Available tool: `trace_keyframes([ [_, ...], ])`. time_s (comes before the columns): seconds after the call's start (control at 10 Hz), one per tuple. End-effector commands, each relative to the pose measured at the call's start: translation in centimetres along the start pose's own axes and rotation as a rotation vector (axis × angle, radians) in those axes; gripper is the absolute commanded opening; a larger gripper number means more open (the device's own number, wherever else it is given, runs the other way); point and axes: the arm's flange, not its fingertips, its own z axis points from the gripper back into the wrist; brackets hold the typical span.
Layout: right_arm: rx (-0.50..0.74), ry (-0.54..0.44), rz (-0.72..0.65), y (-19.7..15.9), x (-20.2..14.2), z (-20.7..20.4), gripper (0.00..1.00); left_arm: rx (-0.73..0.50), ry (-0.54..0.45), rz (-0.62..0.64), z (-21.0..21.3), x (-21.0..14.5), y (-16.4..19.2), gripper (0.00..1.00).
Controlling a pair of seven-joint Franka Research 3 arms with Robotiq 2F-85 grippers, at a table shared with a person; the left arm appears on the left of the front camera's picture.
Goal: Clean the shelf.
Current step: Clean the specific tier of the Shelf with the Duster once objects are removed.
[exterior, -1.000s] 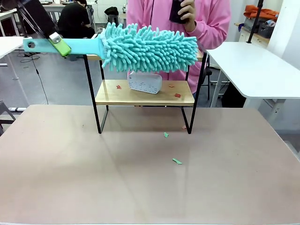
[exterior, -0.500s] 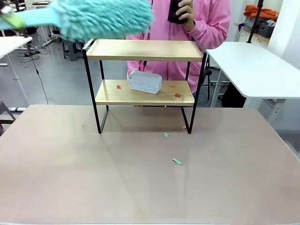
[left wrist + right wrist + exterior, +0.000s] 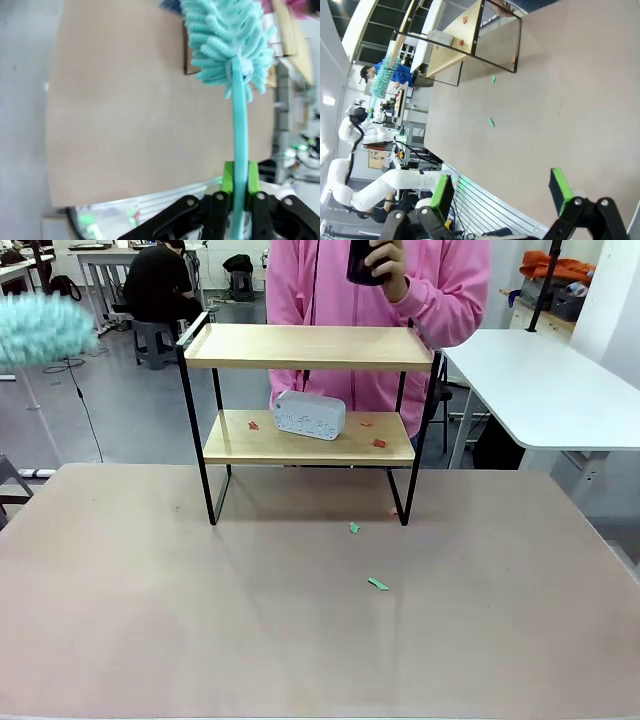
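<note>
The shelf stands at the table's far side, two wooden boards on a black frame; it also lies sideways at the top of the right wrist view. A white box and small red scraps sit on its lower board. My left gripper is shut on the handle of a teal fluffy duster. The duster's blurred head hangs at the far left, away from the shelf. My right gripper is open over the table with nothing between its fingers.
Two green scraps lie on the brown table in front of the shelf. A person in a pink top stands behind the shelf, holding a dark object. A white table stands at the right.
The duster has swept left off the shelf's top board and now hangs at the picture's left edge. The person's hand with the dark object shifted slightly.
</note>
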Motion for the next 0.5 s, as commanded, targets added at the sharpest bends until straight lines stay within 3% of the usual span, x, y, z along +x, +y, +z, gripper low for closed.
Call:
trace_keyframes([
  [0.0, 0.019, -0.017, 0.026, 0.0, 0.1, -0.1, 1.00, -0.053, -0.010, 0.116, -6.3, -0.6, 1.1, 0.13],
  [0.1, 0.019, -0.017, 0.026, 0.0, 0.1, -0.1, 1.00, 0.117, -0.011, 0.190, -8.0, 0.0, 1.2, 0.13],
  [0.2, 0.019, -0.017, 0.026, 0.0, 0.1, -0.1, 1.00, 0.002, 0.005, 0.085, -3.2, -0.5, 2.6, 0.13],
  [0.4, 0.019, -0.017, 0.026, 0.0, 0.1, -0.1, 1.00, 0.002, 0.005, 0.085, -3.2, -0.5, 2.6, 0.13],
])
